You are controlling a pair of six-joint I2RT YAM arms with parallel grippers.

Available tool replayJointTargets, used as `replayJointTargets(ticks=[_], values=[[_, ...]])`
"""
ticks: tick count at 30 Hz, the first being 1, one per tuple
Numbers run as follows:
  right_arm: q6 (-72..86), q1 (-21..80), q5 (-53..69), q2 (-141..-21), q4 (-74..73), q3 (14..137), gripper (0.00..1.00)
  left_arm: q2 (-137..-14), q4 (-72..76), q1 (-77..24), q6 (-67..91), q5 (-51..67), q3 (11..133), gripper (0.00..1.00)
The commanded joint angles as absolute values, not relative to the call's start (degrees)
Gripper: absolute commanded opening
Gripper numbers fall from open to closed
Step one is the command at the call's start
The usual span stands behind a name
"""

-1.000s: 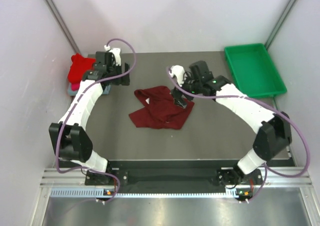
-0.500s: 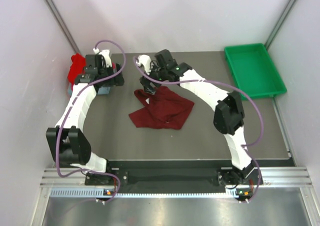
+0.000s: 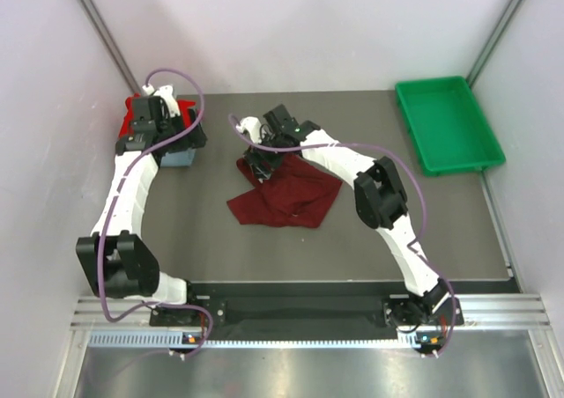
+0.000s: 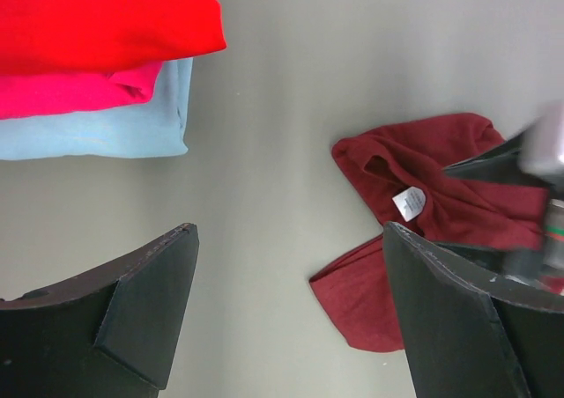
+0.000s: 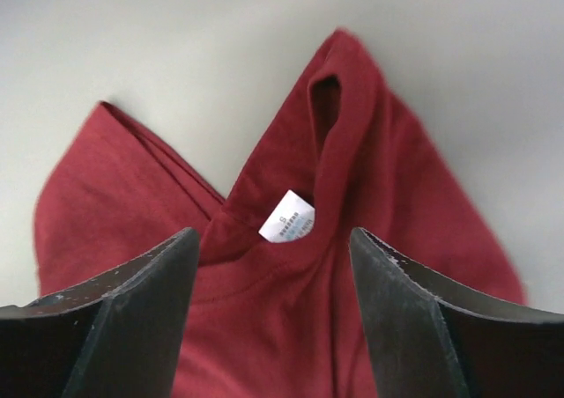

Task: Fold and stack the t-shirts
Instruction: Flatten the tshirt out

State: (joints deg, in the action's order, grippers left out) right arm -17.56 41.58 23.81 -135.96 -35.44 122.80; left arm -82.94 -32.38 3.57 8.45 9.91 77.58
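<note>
**Right arm swings onto the collar**

Leftward across the top view goes our right gripper [image 3: 257, 158], and now we hang over the upper corner of the maroon t-shirt [image 3: 286, 191], crumpled mid-table. Fingers spread and empty, collar tag [image 5: 286, 215] dead between them. Our left gripper [image 4: 289, 239], also gaping, sits by the folded stack [image 4: 88, 28], farther off.

The left arm [image 3: 130, 182] and right arm [image 3: 339, 156] are white-shelled with black joints [image 3: 115, 261]. A purple cable [image 3: 202, 106] trails each. The tool fingers [image 5: 115, 327] are matte black wedges.
</note>
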Motion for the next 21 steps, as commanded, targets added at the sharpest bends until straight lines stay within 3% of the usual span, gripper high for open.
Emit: replayJointTargets(ticks=[1,8,11,15,17,18,21], values=[[-15.5,43.8,24.6,-137.7,-33.4,125.3,0.69,-79.0,-30.5,4.2,9.1,11.3,77.9,0.9],[-15.4,44.6,22.3,-141.3,-32.0,126.7,0.69,-76.5,-31.5,6.0,10.0,12.9,75.2,0.89],[-15.2,44.6,20.5,-142.2,-31.0,127.5,0.63,-75.3,-31.5,6.4,10.2,13.0,73.9,0.89],[-15.8,44.6,17.8,-141.4,-30.8,127.3,0.33,-74.2,-31.1,6.9,10.9,13.8,72.1,0.89],[-16.4,44.6,14.8,-139.9,-30.4,125.9,0.28,-74.0,-30.9,6.8,11.4,14.2,71.7,0.89],[-16.8,44.6,14.0,-139.4,-30.2,125.3,0.16,-73.9,-30.6,6.8,11.5,14.3,71.6,0.89],[-18.0,44.6,10.0,-136.9,-30.1,123.1,0.0,-74.4,-29.4,6.7,12.1,15.0,71.7,0.89]])
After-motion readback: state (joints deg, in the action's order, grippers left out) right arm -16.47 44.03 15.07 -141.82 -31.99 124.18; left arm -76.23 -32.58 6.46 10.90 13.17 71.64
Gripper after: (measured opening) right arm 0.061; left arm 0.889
